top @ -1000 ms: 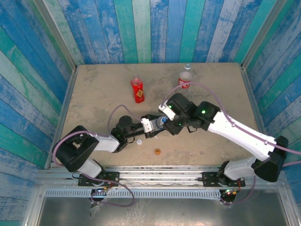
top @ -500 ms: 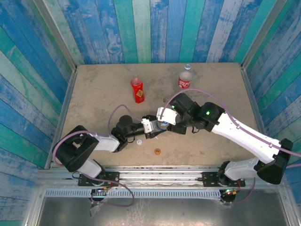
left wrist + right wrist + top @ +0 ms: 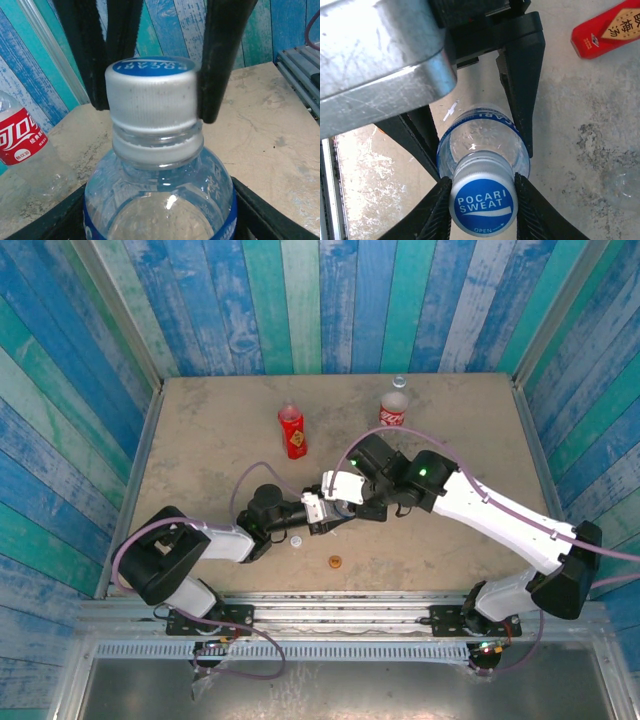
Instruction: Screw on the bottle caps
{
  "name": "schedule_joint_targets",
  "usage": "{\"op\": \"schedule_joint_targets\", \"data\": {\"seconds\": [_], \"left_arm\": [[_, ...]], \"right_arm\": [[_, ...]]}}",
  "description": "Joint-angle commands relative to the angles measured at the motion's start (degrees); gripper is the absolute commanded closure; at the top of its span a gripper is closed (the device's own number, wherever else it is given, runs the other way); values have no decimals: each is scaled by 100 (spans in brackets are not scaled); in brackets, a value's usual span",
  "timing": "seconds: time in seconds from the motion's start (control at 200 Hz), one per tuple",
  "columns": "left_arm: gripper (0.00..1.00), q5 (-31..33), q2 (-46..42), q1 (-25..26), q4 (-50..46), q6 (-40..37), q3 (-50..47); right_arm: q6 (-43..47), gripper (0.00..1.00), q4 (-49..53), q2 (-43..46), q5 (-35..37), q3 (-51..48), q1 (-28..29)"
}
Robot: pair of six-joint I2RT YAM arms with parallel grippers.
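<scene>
Top external, nearest the bases: orange cap (image 3: 335,561) and white cap (image 3: 297,541) lie loose on the table (image 3: 200,440). Just beyond, the left gripper (image 3: 325,512) clamps the blue-label bottle (image 3: 485,132) by its body. The right gripper (image 3: 482,200) pinches the blue cap (image 3: 152,95) on its neck, fingers touching both sides. Farther back, well apart: red-yellow bottle (image 3: 292,432), cola bottle (image 3: 393,410).
</scene>
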State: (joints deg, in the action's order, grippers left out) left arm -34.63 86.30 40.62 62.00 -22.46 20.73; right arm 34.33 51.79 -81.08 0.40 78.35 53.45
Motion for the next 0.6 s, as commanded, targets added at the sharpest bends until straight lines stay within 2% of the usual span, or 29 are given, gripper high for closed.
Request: {"op": "schedule_joint_targets", "data": {"seconds": [0.0, 0.1, 0.18, 0.26, 0.32, 0.4, 0.466, 0.536, 0.596], "left_arm": [[48, -41, 124, 25, 42, -75, 114], [48, 38, 89, 25, 45, -65, 107], [48, 180, 68, 17, 145, -11, 75], [48, 404, 37, 25, 350, 67, 15], [48, 595, -3, 25, 386, 95, 0], [48, 707, -28, 24, 218, -7, 22], [48, 779, 28, 25, 171, -83, 6], [48, 835, 71, 25, 251, -109, -64], [48, 806, 75, 24, 230, -92, -48]], "right_arm": [[-74, 69, 132, -44, -107, 79, -11], [-438, 74, 131, -57, -232, -8, -2], [-1219, 74, -8, -75, -100, -102, -7], [-2596, 77, -278, -90, 317, -239, -2], [-3803, 86, -417, -84, 567, -383, 6], [-5347, 89, -684, -87, 773, -636, 147], [-6443, 88, -822, -171, 1018, -721, 339], [-6728, 88, -812, -320, 1341, -635, 621], [-6728, 87, -819, -365, 1371, -608, 645]]}}
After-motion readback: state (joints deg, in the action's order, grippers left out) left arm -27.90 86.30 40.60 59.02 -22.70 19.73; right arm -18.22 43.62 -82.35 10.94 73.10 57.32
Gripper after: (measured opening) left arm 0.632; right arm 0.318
